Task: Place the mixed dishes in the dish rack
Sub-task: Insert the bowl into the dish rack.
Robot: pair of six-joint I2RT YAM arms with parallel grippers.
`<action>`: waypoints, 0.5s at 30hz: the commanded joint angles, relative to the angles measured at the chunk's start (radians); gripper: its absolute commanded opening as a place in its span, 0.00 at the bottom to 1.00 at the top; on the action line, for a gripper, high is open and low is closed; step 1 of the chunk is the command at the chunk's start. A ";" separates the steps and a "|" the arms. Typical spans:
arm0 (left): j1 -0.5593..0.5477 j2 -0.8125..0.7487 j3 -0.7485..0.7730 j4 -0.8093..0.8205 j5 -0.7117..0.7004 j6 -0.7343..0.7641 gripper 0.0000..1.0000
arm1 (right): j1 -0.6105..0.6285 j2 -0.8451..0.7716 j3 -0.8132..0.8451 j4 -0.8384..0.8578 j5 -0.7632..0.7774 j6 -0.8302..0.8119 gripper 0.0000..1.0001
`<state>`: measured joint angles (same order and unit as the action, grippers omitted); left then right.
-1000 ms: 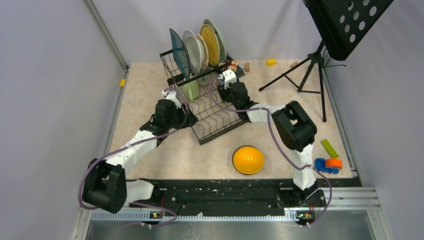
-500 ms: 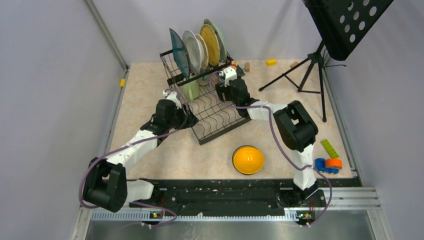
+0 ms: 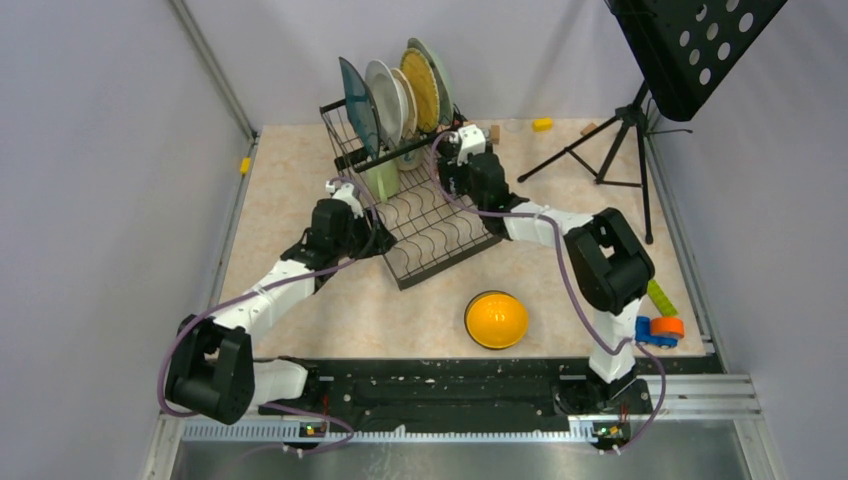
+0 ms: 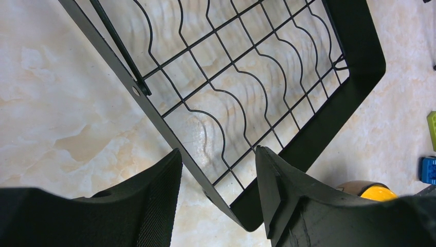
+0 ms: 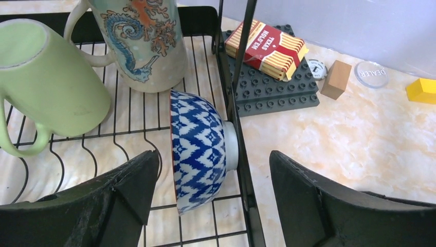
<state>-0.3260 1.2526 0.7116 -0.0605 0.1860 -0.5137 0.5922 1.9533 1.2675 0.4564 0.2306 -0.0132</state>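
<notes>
The dish rack (image 3: 432, 225) stands mid-table with several plates (image 3: 390, 95) upright in its raised back section. A blue-and-white patterned bowl (image 5: 198, 149) rests on its side in the tray against the right wall. My right gripper (image 5: 213, 175) hangs open above it, fingers clear on both sides. Beside the bowl are a light-green mug (image 5: 46, 77) and a cream dragon mug (image 5: 144, 41). My left gripper (image 4: 218, 175) is open and straddles the rack's left rim (image 4: 169, 131) near its front corner. A yellow-orange bowl (image 3: 496, 319) stands upright in front of the rack.
A black tripod music stand (image 3: 620, 140) fills the back right. A card box (image 5: 267, 49) lies on a dark studded plate (image 5: 272, 90) just outside the rack, with a wooden block (image 5: 337, 80) and a yellow block (image 5: 421, 90). A blue toy car (image 3: 650, 330) sits near the right arm's base.
My right gripper has opened wider and risen a little, leaving the patterned bowl in the tray. The left arm has held still.
</notes>
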 commanded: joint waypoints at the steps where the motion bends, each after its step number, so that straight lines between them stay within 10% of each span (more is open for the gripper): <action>1: 0.004 -0.005 0.006 0.015 -0.009 0.016 0.58 | -0.009 -0.083 -0.039 0.030 0.025 0.052 0.81; 15: 0.003 -0.111 0.014 0.036 0.015 0.075 0.63 | -0.008 -0.381 -0.288 -0.042 0.089 0.248 0.88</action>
<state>-0.3260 1.1809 0.7097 -0.0593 0.1783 -0.4858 0.5922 1.7042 1.0328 0.4164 0.2668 0.1467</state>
